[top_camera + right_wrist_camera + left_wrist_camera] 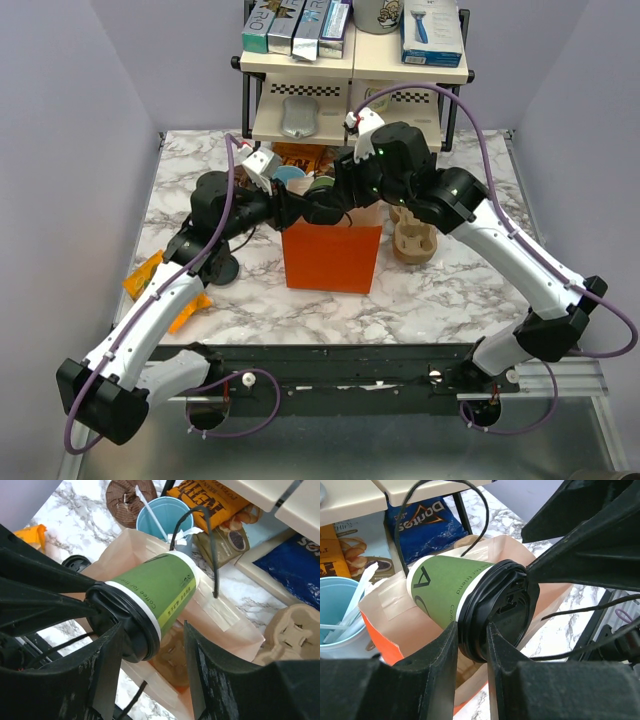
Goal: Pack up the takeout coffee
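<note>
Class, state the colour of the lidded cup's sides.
Green; the takeout coffee shows best in right wrist view.

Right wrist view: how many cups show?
2. The green paper cup with black plastic lid tilts over the paper bag; the light blue cup stands beyond it. Others may be hidden.

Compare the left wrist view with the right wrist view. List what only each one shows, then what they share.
Only the left wrist view: the top face of the black lid, with the left gripper closed on its rim.

Only the right wrist view: the right gripper, open, a finger on each side of the cup; a brown pulp cup carrier; an orange packet.

Both: the takeout coffee lying on its side over the open paper bag, and the light blue cup with its stirrer.
</note>
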`<state>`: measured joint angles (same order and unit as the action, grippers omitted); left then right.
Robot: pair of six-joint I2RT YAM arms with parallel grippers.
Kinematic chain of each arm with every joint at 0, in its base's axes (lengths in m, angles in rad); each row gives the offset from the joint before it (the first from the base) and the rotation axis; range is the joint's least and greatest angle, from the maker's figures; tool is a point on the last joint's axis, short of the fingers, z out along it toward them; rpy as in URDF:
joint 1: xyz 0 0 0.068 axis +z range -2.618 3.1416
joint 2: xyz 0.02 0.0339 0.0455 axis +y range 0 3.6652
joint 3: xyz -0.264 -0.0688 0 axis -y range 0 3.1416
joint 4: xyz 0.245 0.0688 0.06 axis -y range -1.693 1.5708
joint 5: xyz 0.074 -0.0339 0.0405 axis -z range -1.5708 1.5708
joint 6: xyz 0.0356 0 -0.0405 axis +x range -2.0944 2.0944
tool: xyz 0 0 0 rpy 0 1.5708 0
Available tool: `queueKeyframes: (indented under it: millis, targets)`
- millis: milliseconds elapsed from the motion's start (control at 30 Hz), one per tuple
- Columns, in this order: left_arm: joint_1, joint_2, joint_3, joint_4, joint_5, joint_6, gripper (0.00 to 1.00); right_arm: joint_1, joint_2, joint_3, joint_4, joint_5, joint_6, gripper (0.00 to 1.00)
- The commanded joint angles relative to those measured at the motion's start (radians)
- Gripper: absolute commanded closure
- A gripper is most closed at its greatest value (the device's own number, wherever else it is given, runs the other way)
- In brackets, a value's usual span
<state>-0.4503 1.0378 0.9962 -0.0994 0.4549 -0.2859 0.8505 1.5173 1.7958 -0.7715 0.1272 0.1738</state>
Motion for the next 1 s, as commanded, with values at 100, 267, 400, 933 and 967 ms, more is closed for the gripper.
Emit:
queueKeyframes:
  millis: [100, 267, 400, 933, 967]
  targets:
    - [0.01, 0.001, 0.059, -0.002, 0.054, -0.035, 1.0, -0.013, -0.02, -0.041, 0.034, -0.187, -0.073, 0.41]
    - [0.012, -0.001, 0.056, -0.01, 0.056, -0.035, 1.0, -0.014, -0.019, -0.05, 0.041, -0.204, -0.077, 0.41]
    - [0.015, -0.007, 0.056, -0.013, 0.07, -0.035, 1.0, -0.022, 0.0, -0.036, 0.029, -0.208, -0.063, 0.45]
    - [0.015, -0.033, 0.071, -0.043, 0.055, -0.047, 0.45, -0.028, -0.017, -0.021, 0.014, -0.193, 0.032, 0.99]
    - [0.015, -0.038, 0.07, -0.042, 0.047, -0.048, 0.37, -0.03, -0.019, -0.019, 0.006, -0.195, 0.048, 0.99]
